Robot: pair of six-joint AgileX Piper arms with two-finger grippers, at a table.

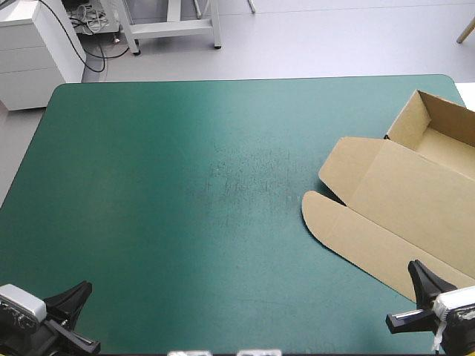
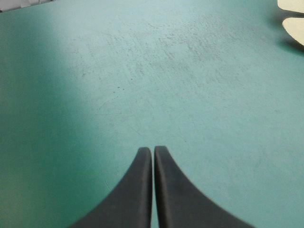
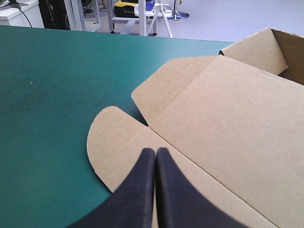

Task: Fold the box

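The left arm is held raised at the near left corner of the table. Its left gripper points out over the bare teal-green table cover. In the left wrist view the two broad black fingers are pressed together into one pointed arch with nothing between them. Only cover lies under and ahead of the tips.

The right arm sits at the near right corner. Its right gripper reaches over the near edge of the brown cardboard box. In the right wrist view its black fingers are likewise closed tip to tip, poised over the board rather than clamped on it. The tips do not touch the board.

The box lies on the right side of the table, well apart from the left gripper. Its open tray, with walls raised, stands toward the far right corner. The flat lid panel stretches from the tray toward the near edge and lies directly ahead of and under the right gripper. A rounded flap lies flat on the cover just beside the right fingertips, on the side toward the table's middle. An angular flap lies beyond it, nearer the tray. From the left wrist, only the pale tips of these flaps show, far ahead and off to one side.
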